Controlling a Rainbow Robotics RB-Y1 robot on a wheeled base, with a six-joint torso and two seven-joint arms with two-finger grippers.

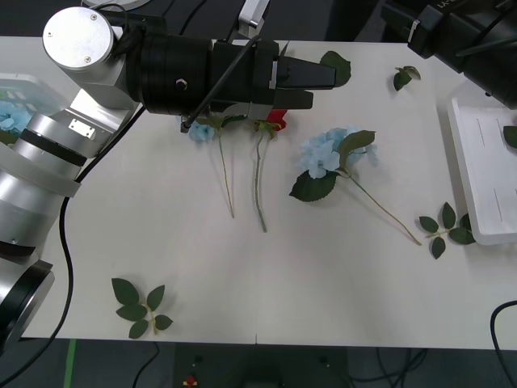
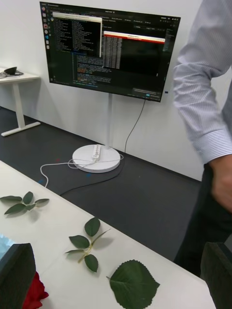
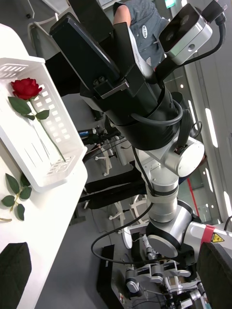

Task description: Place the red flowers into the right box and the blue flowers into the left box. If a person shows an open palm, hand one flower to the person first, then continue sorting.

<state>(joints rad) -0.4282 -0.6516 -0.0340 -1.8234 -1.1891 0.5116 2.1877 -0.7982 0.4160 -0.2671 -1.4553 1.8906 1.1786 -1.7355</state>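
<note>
— While the arms hang over the table, where do the boxes sit?
— The right box is at its right edge with one red flower inside. The left box is at the left edge, holding a blue flower.
— And the grippers?
— The left gripper reaches across the middle, fingers wide, holding nothing. The right gripper is above the right box, also wide and holding nothing.
— What's loose?
— A big blue bloom lies mid-table. A second red flower and a small blue sprig lie under the left gripper.
</note>
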